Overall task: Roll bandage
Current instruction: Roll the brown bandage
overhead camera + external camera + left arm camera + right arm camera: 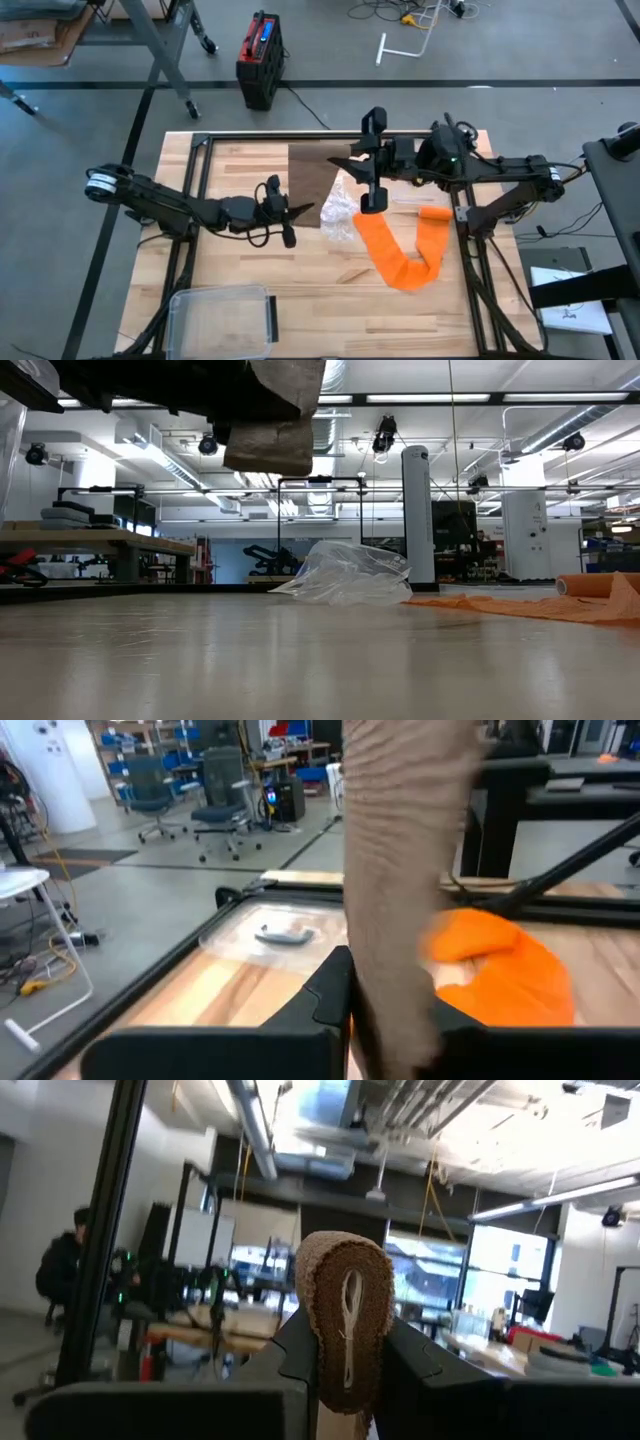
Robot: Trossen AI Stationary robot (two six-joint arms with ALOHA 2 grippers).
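A brown bandage (312, 178) stretches above the table between my two grippers. Its rolled end (345, 1315) sits in my right gripper (345, 1375), which is held high over the far middle of the table (347, 160) and is shut on it. The unrolled strip (395, 850) runs down to my left gripper (303, 212), which is shut on its lower end. In the low view the strip (275, 430) hangs at the top. An orange bandage (405, 250) lies partly unrolled on the table. My left gripper pinches the lower end of the brown strip (385, 1005) between its two fingers, which point level from the table's left. The strip rises straight up out of the fingers, clear of the table. My right gripper pinches the flattened roll (345, 1350) between its two fingers (295, 1350), one on each broad side. The roll's open end faces the wrist camera. It is lifted clear, high above the table, and the strip trails from it.
A crumpled clear plastic bag (338, 215) lies on the table below the strip, beside the orange bandage. A clear plastic container (222, 318) stands at the near left. Black frame rails (190, 200) run along the table's left and right sides.
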